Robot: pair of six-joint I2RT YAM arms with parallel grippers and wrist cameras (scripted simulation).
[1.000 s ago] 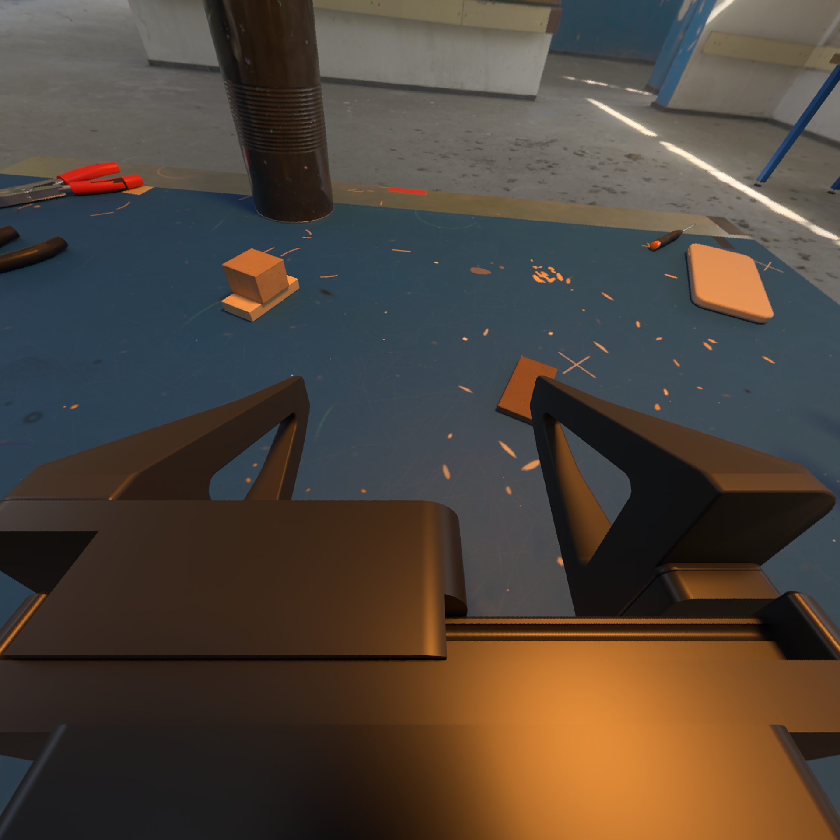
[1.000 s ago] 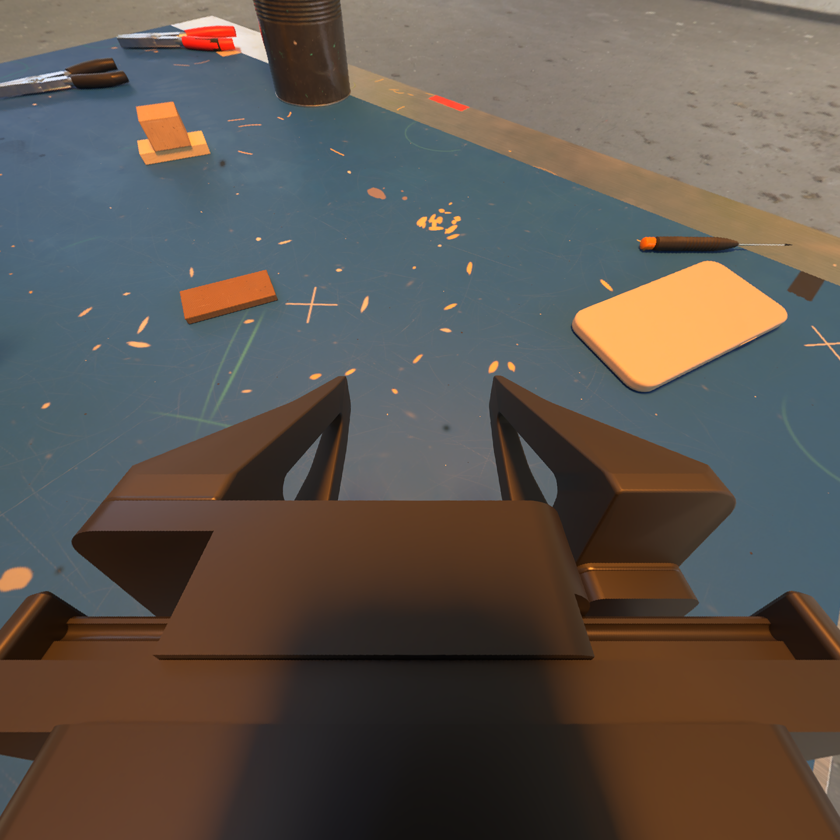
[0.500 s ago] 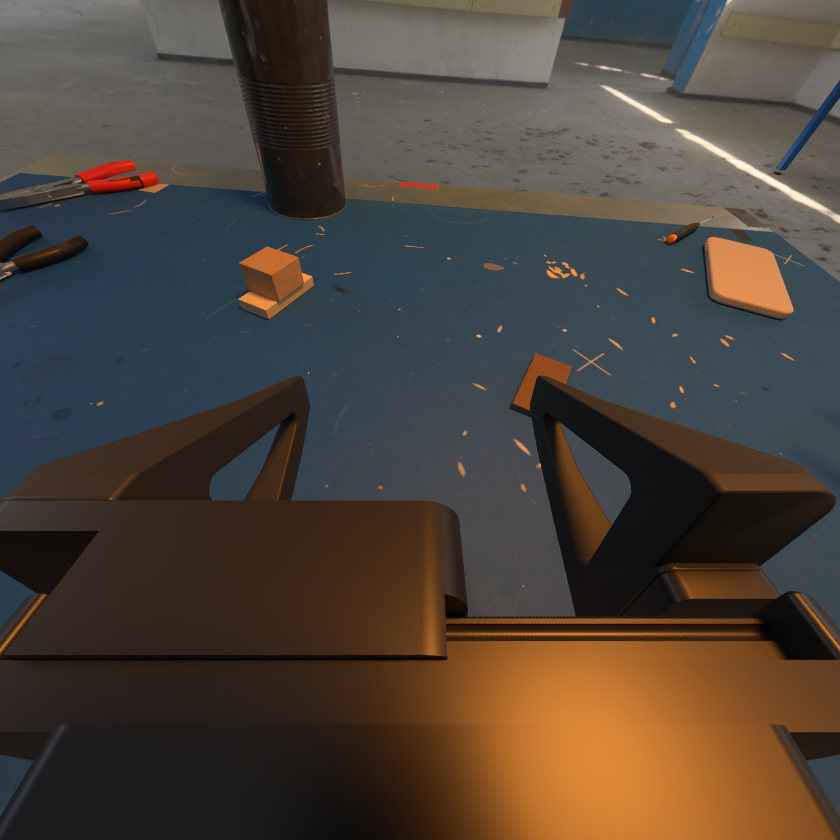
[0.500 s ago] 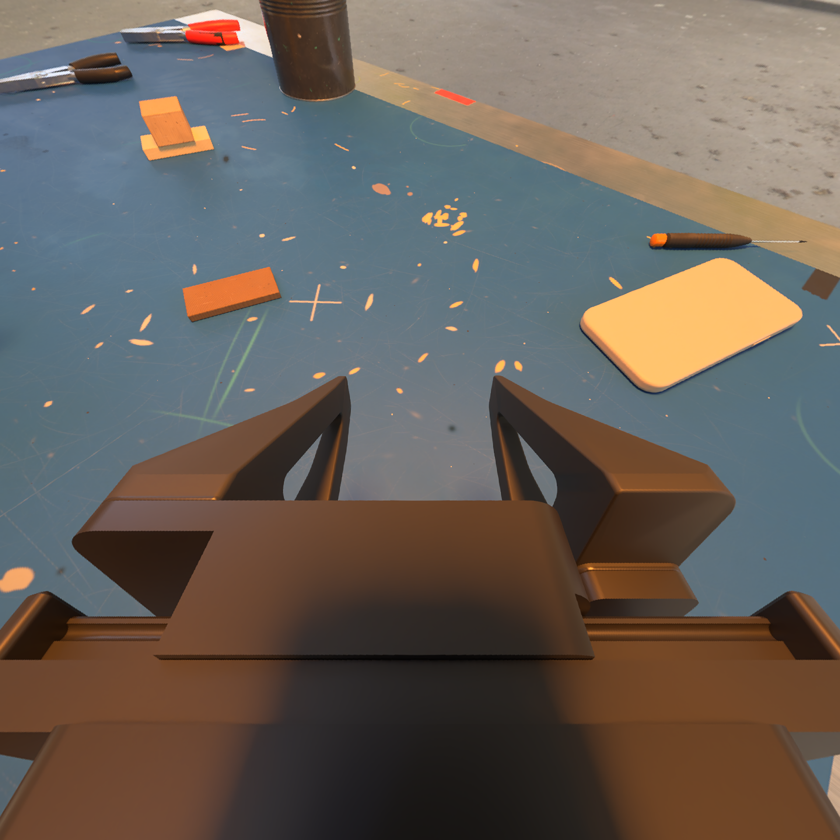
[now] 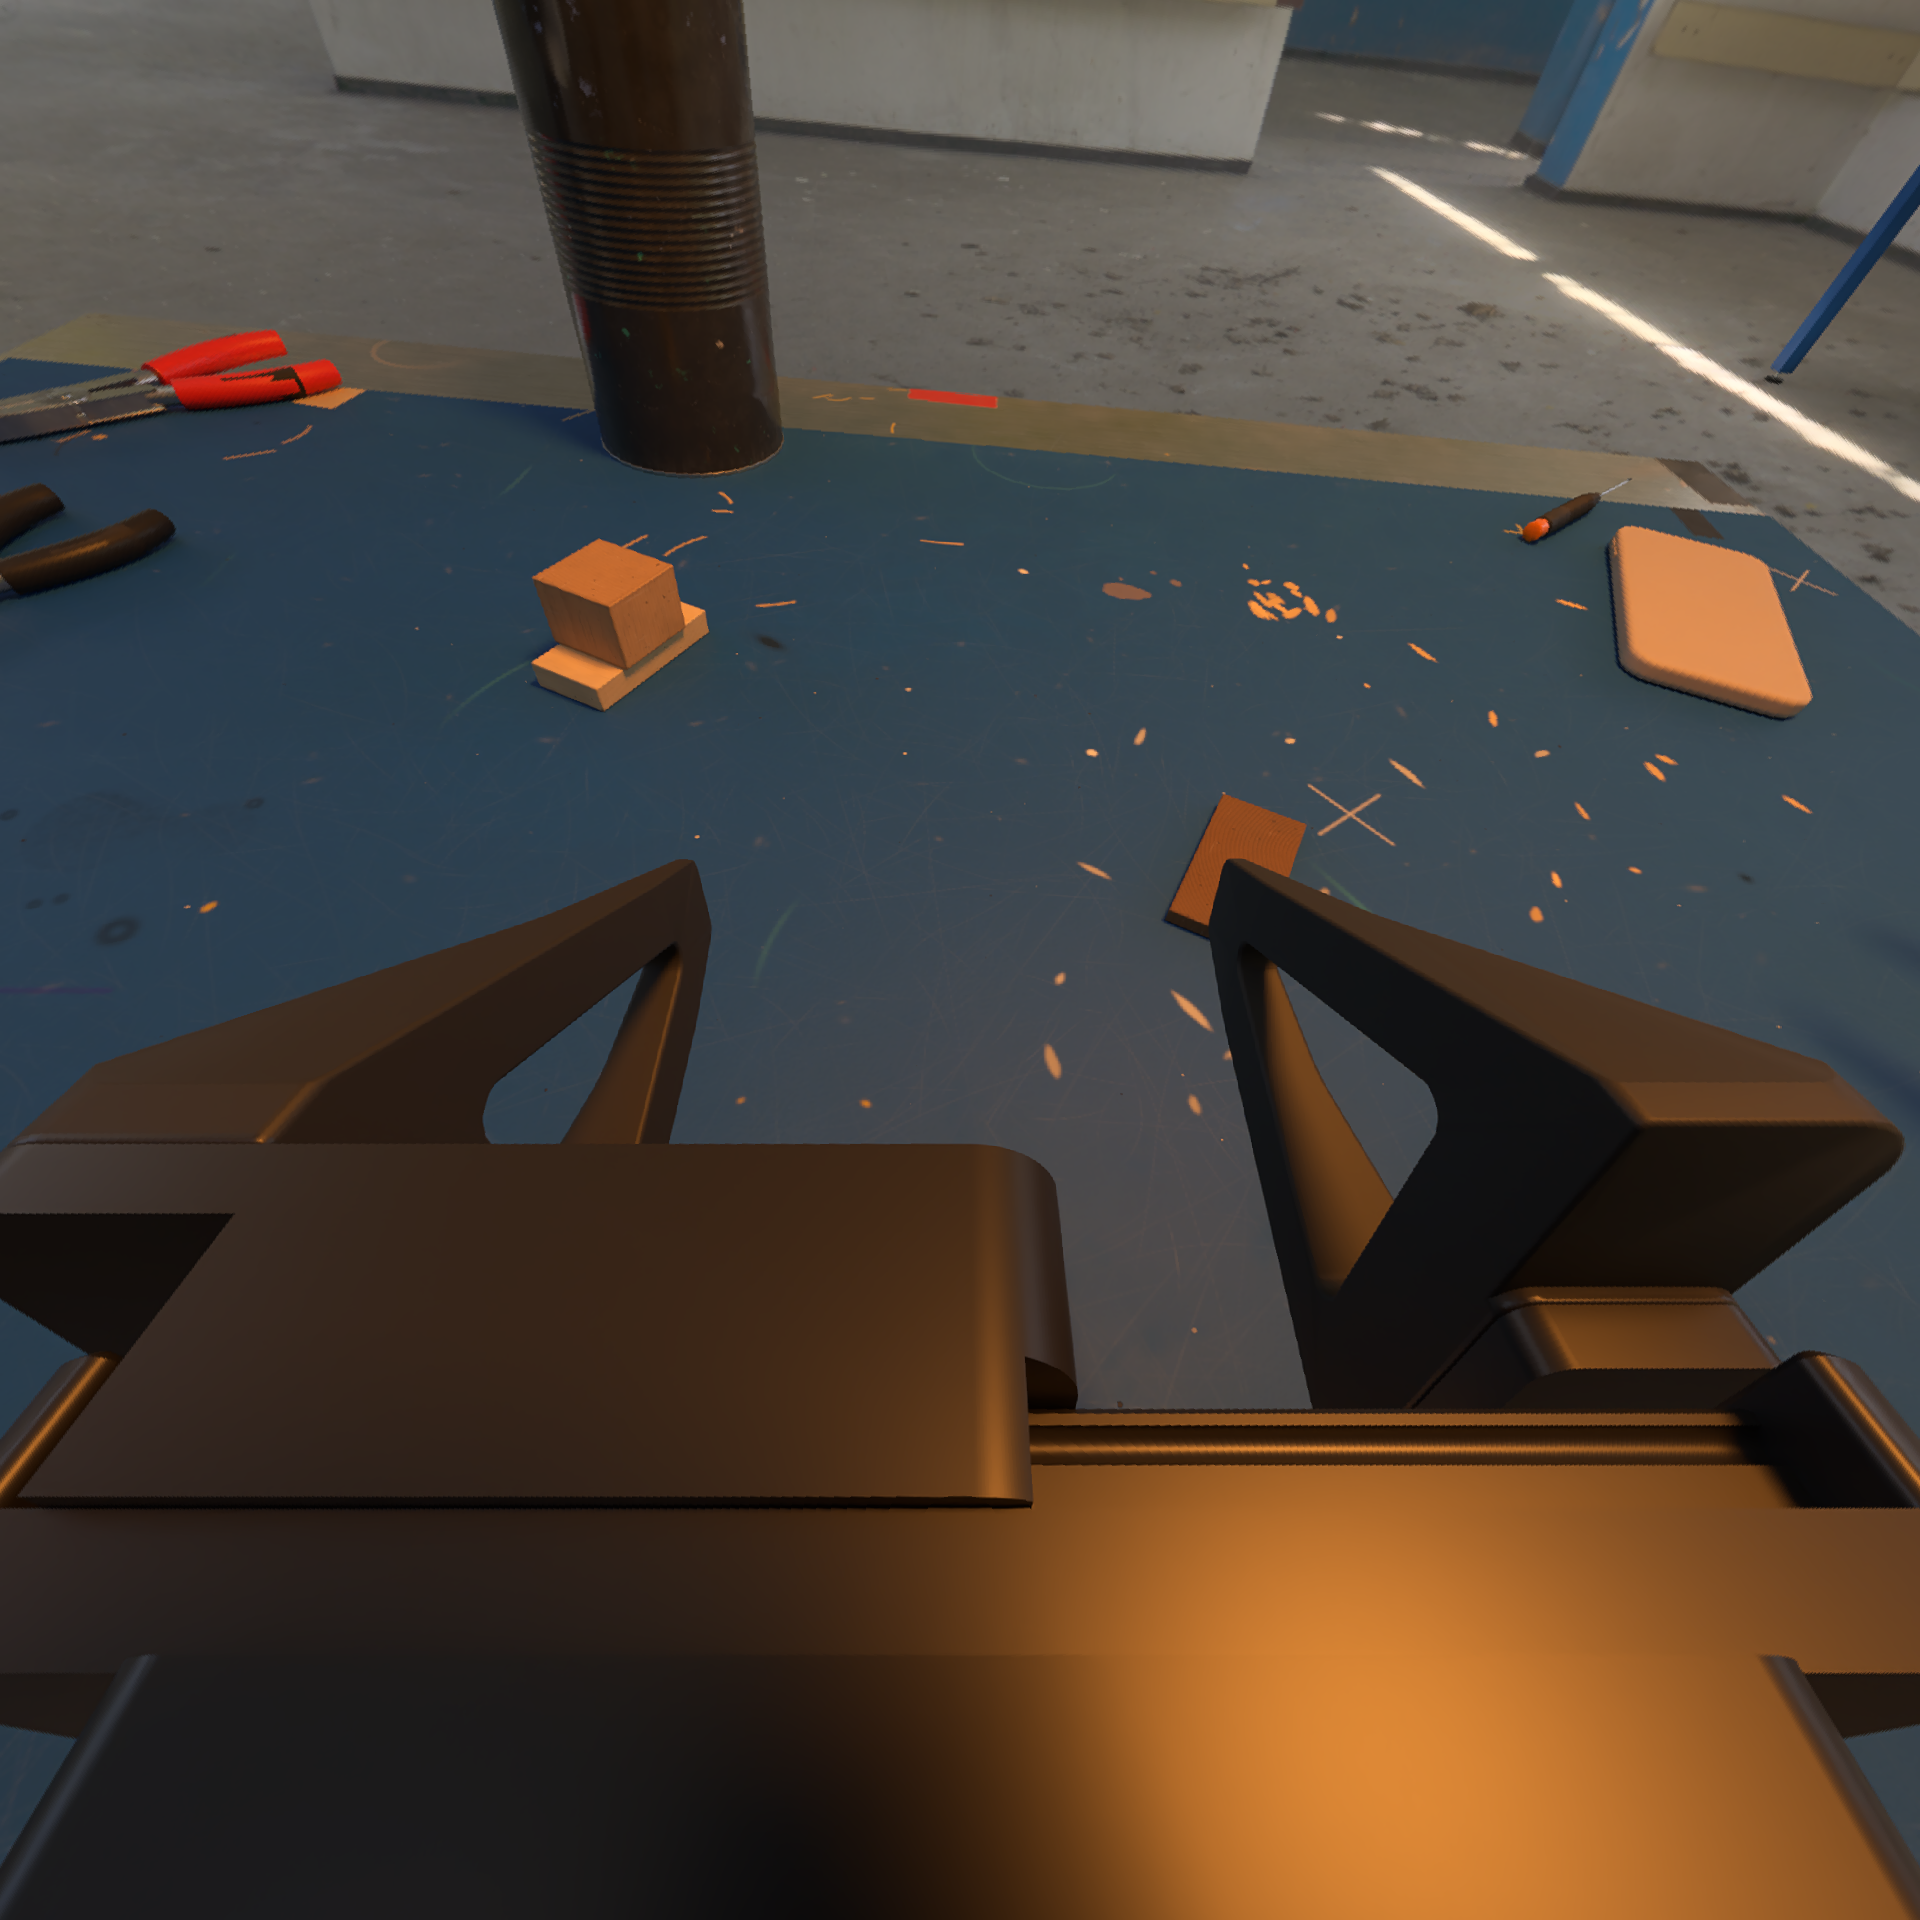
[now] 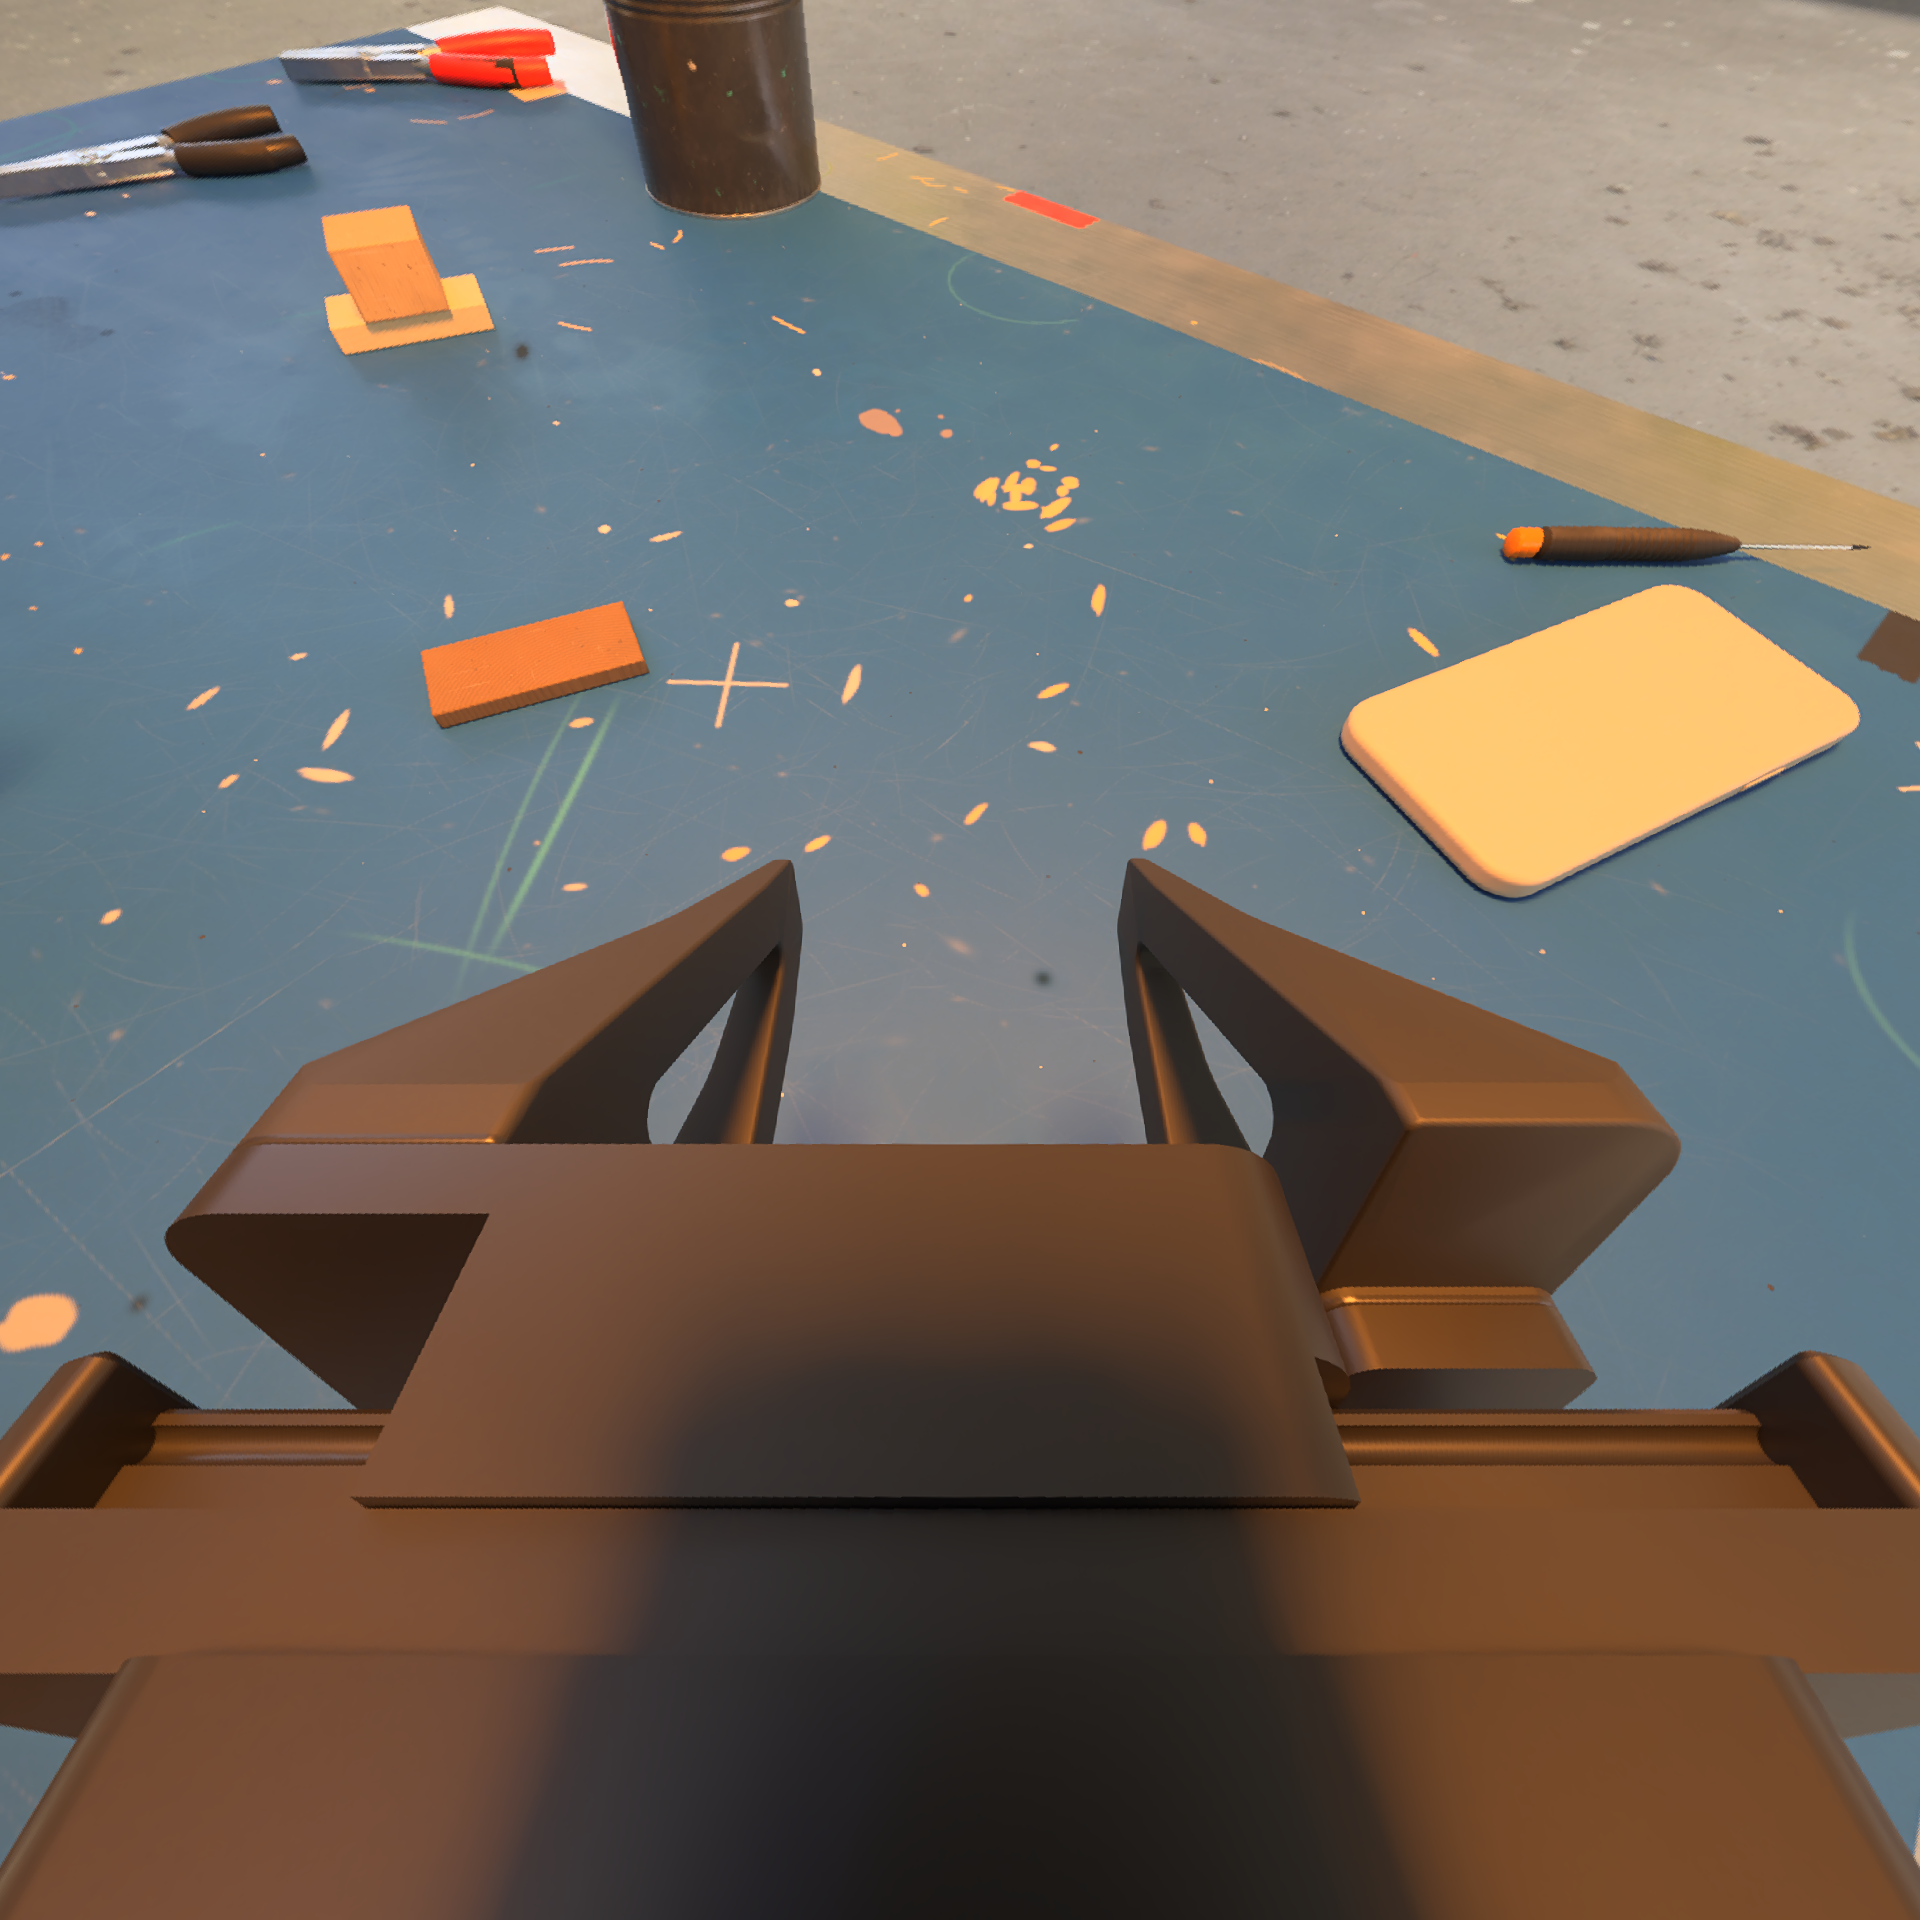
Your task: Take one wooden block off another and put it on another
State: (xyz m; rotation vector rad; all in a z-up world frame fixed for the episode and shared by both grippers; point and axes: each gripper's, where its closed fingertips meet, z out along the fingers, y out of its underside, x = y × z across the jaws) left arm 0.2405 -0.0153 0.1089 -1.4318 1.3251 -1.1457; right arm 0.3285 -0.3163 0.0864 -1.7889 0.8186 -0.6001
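Wooden cube (image 5: 608,603) sits on top of a pale flat wooden slab (image 5: 613,670), up at about eleven o'clock in the left wrist view, just in front of a tall dark ribbed can (image 5: 655,239) whose top runs out of frame. A second, darker orange flat block (image 5: 1242,857) lies at one o'clock on the blue table (image 5: 935,727), and its near corner is hidden behind the right finger of the left gripper (image 5: 961,883). That claw hangs above the table with its fingers spread wide and nothing between them.

Over on the right wrist view, the right gripper (image 6: 961,883) also hangs clear of the table, fingers parted about halfway, holding nothing. From here the orange flat block (image 6: 532,663) shows whole at ten o'clock, and the cube (image 6: 382,262) on its slab (image 6: 410,317) is far off at eleven.

A rounded cream pad (image 6: 1600,732) lies at two o'clock, with a small dark-handled, orange-capped awl (image 6: 1621,542) just beyond it near the table's edge. Red-handled pliers (image 5: 223,379) and black-handled pliers (image 5: 83,545) sit at ten o'clock in the left view, both cut off by the frame so the black pair's jaws cannot be made out.
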